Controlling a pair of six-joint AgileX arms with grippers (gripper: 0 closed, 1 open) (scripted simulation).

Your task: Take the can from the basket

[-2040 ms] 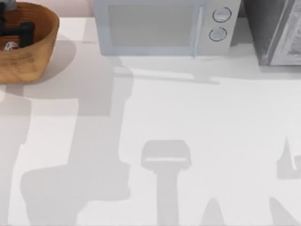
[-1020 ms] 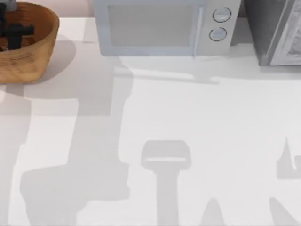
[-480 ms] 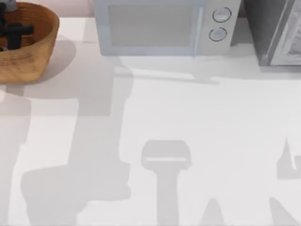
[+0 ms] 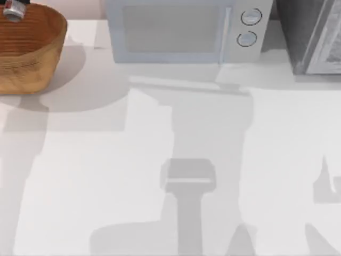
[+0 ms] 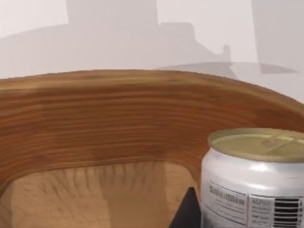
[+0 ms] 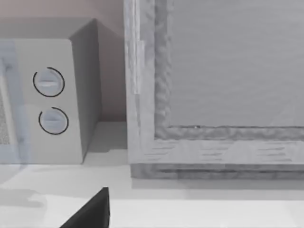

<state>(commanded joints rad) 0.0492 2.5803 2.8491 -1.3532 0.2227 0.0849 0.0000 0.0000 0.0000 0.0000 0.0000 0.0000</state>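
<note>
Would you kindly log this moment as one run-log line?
stage: lifting | can: above basket back rim, beside a left gripper finger | right arm: parked near microwave

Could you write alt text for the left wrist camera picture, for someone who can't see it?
A small drink can with a silvery-white side and pale gold top stands close to the camera, above the inside of a round orange-brown woven basket. A dark finger of the left gripper shows beside the can, and the white table lies beyond the basket's rim.
</note>
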